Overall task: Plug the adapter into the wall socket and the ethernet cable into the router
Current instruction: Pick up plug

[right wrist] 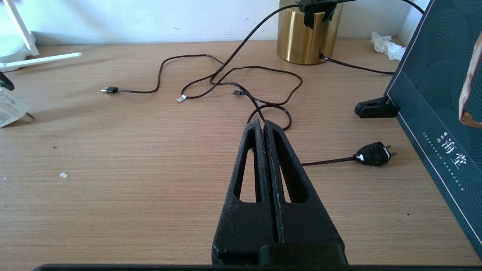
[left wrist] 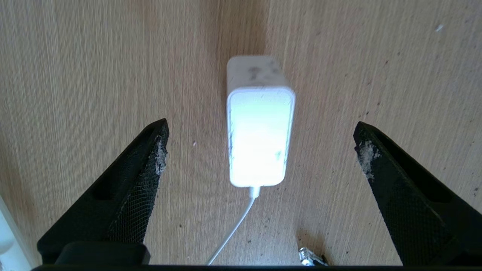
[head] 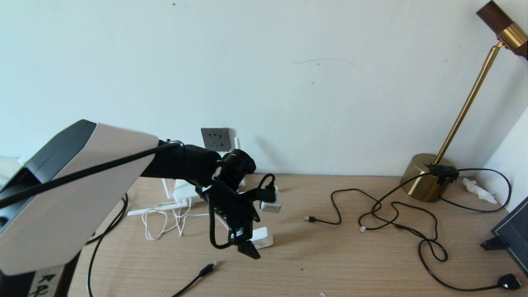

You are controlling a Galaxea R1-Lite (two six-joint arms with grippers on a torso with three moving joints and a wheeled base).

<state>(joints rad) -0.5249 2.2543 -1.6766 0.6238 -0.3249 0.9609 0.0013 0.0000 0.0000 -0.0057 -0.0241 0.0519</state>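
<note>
Both my left jaws (left wrist: 260, 145) stand wide and empty over the adapter (left wrist: 259, 141) lying flat on the table (head: 350, 255), at about five o'clock from the wall socket (head: 215, 139), so I should descend centred and pinch its long sides, clear of the cord (left wrist: 233, 229).

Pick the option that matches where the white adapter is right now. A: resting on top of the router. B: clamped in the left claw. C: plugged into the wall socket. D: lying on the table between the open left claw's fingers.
D: the adapter lies flat on the table, apart from both fingers of the open left claw.
</note>
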